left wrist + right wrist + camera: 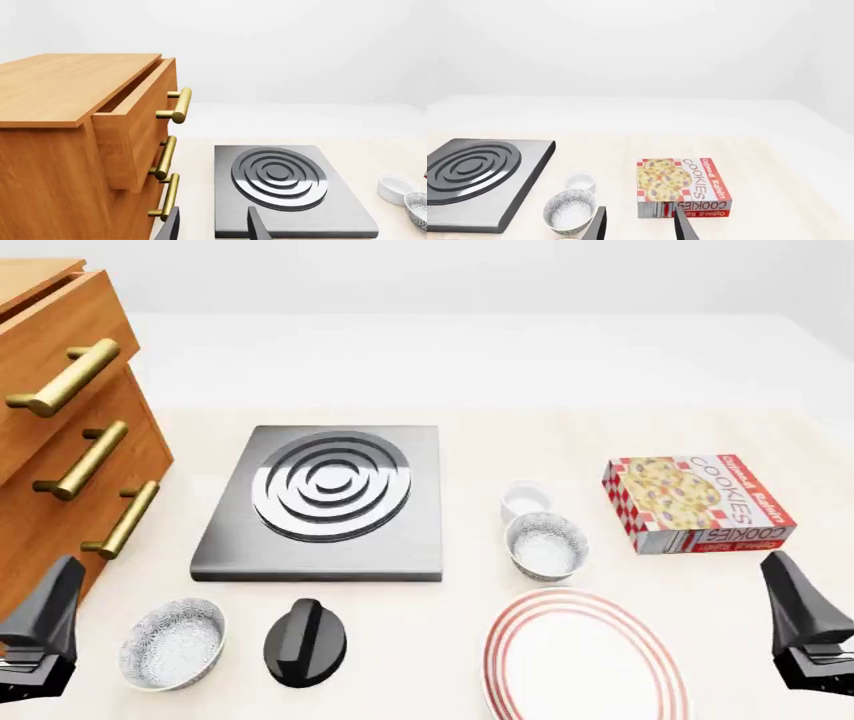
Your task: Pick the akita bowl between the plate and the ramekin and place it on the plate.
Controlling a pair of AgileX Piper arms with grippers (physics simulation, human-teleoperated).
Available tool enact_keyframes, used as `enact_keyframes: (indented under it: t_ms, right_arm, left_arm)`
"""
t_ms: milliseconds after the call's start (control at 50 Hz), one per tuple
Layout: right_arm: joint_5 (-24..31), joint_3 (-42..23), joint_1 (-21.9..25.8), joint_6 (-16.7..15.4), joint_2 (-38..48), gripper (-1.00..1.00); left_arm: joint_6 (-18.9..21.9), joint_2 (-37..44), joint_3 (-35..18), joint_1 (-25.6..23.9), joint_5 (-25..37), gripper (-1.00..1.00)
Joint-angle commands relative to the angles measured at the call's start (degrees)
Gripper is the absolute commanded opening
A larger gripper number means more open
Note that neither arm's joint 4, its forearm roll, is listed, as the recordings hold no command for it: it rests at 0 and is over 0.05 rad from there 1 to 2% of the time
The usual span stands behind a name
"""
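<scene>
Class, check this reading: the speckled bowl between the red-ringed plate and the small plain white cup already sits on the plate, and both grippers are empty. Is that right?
Not quite. In the front view the speckled bowl stands on the table, behind the red-ringed white plate and in front of the small plain white cup, not on the plate. The rest holds: the left gripper and right gripper are both empty.

Two speckled bowls [546, 544] [172, 643], one ramekin [529, 500], one plate [585, 658], one cookie box [694, 502], one burner plate [327, 500], one black knob [304, 641], one drawer cabinet [60, 430]
</scene>
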Motion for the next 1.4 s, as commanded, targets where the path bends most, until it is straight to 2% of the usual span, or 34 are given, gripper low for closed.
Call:
enact_keyframes:
  t_ms: [20, 180, 200, 380, 500, 560, 740, 820, 860, 980, 1040, 1160, 1280, 1400]
  right_arm:
    - [2.6, -2.9, 0.2, -0.3, 0.8, 1.0]
    - [6.4, -10.1, -0.4, -1.2, 4.9, 1.0]
    - [7.5, -11.6, 1.0, -0.8, 4.8, 1.0]
    - [10.7, -19.1, 2.2, -1.9, 9.4, 1.0]
    - [12.6, -24.8, 4.6, -1.6, 13.9, 1.0]
    - [14.9, -28.2, 5.9, -3.7, 15.1, 1.0]
    - [19.9, -36.5, 7.8, -4.9, 19.1, 1.0]
    - [21.7, -40.1, 10.1, -6.3, 22.4, 1.0]
    - [22.6, -41.8, 11.2, -5.2, 24.3, 1.0]
    - [24.8, -47.1, 13.8, -6.0, 28.8, 1.0]
    - [27.0, -52.3, 15.9, -6.1, 31.2, 1.0]
    - [30.1, -59.4, 16.9, -6.9, 33.9, 1.0]
    - [32.6, -63.7, 16.7, -7.5, 36.8, 1.0]
    - [35.2, -67.8, 16.1, -6.7, 39.6, 1.0]
  left_arm:
    - [0.0, 0.0, 0.0, 0.0, 0.0, 1.0]
    - [0.0, 0.0, 0.0, 0.0, 0.0, 1.0]
    - [0.0, 0.0, 0.0, 0.0, 0.0, 1.0]
    - [0.0, 0.0, 0.0, 0.0, 0.0, 1.0]
    - [0.0, 0.0, 0.0, 0.0, 0.0, 1.0]
    - [0.0, 0.0, 0.0, 0.0, 0.0, 1.0]
    - [0.0, 0.0, 0.0, 0.0, 0.0, 1.0]
    - [0.0, 0.0, 0.0, 0.0, 0.0, 1.0]
    - [0.0, 0.0, 0.0, 0.0, 0.0, 1.0]
    - [0.0, 0.0, 0.0, 0.0, 0.0, 1.0]
    - [0.0, 0.0, 0.0, 0.0, 0.0, 1.0]
    - [0.0, 0.0, 0.0, 0.0, 0.0, 1.0]
    - [0.0, 0.0, 0.0, 0.0, 0.0, 1.0]
    - [0.0, 0.0, 0.0, 0.0, 0.0, 1.0]
